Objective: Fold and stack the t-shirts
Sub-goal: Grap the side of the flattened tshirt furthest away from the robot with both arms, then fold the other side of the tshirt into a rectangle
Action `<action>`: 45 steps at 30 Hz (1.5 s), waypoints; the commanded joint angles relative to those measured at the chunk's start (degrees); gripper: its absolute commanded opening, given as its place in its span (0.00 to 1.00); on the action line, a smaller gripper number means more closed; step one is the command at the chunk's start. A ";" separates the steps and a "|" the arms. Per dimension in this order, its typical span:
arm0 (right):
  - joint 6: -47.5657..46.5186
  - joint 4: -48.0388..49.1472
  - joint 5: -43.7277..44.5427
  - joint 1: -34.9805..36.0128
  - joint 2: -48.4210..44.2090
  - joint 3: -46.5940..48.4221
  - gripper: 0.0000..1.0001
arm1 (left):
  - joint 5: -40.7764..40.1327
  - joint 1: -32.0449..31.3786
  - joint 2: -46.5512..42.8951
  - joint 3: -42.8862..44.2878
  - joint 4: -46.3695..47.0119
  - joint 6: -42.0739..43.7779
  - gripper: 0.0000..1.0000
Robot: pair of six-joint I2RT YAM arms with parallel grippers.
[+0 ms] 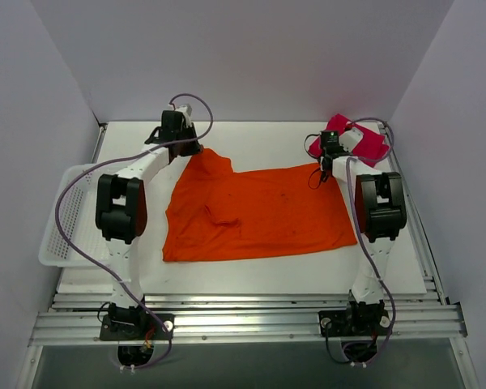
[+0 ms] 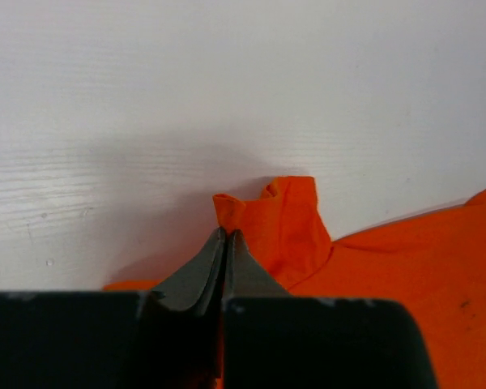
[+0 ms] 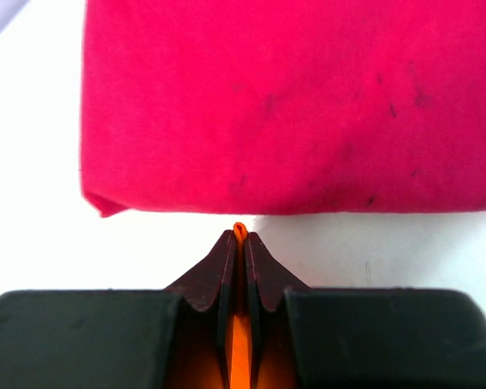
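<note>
The orange t-shirt point(image 1: 259, 215) lies spread over the middle of the table. My left gripper point(image 1: 196, 148) is shut on its far left corner, and a bunched tip of orange cloth point(image 2: 263, 219) pokes out past the closed jaws. My right gripper point(image 1: 326, 168) is shut on the far right corner; a thin fold of orange cloth point(image 3: 240, 230) shows between the closed jaws. The red t-shirt point(image 1: 356, 139) lies folded at the far right, just beyond the right gripper; it fills the top of the right wrist view point(image 3: 292, 105).
A white mesh basket point(image 1: 65, 215) sits at the left table edge, beside the left arm. White walls enclose the table on three sides. Metal rails point(image 1: 243, 316) run along the near edge.
</note>
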 commanded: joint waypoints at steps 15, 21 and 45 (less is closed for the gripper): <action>1.62 0.72 -0.59 0.92 -21.77 -12.18 0.00 | -2.95 -2.34 -21.56 -14.12 0.64 1.72 0.02; 2.23 0.20 -0.16 1.01 -27.49 -17.89 0.00 | -6.11 -5.15 -30.09 -21.93 0.20 1.63 0.02; 14.00 -12.78 4.85 0.74 -49.03 -43.83 0.94 | -33.08 -23.87 -66.58 -58.86 -14.12 -16.64 0.94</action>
